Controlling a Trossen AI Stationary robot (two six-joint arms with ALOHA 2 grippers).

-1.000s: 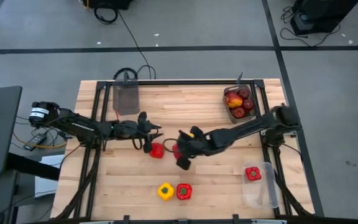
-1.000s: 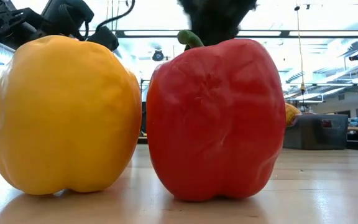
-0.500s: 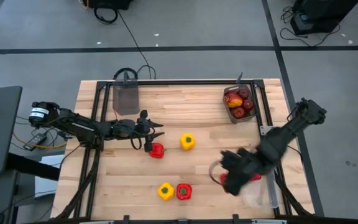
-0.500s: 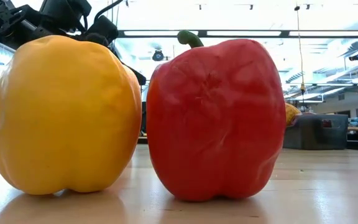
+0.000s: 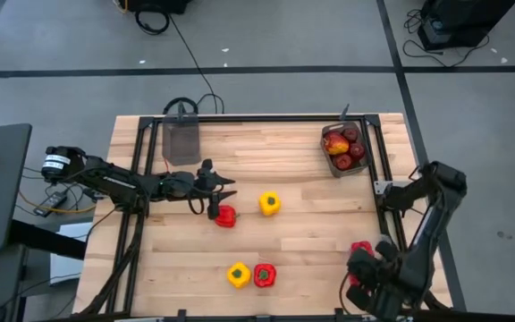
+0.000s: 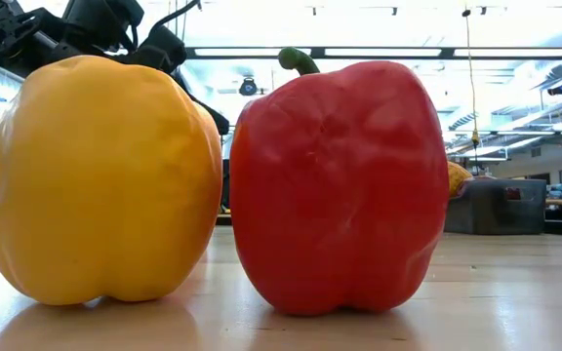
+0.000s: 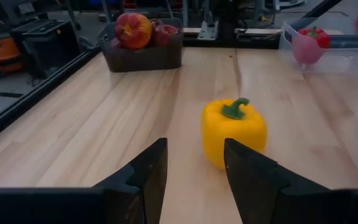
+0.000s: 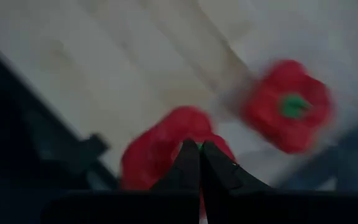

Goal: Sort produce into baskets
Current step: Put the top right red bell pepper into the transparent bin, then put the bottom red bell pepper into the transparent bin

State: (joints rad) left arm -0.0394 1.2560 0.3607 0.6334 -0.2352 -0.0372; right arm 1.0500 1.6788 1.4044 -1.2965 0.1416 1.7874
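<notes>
Two hands are working here: the right hand (image 8: 199, 163) is clamping a blocky red pepper (image 8: 160, 152) over the clear bin (image 5: 378, 284) at the wooden worktop (image 5: 284, 156) corner, another red pepper (image 8: 288, 112) sitting stem-up inside, while the left hand (image 7: 194, 171) is sitting open, facing an upright yellow pepper (image 7: 234, 132).

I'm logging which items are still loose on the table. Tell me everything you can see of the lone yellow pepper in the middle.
The yellow pepper is a small, blocky, smooth-skinned toy bell pepper with a curled green stem on top. It stands upright on the bare wooden table, near the middle, touching nothing. A red pepper lies apart on its left. The left tool is open and points at it without contact.
</notes>
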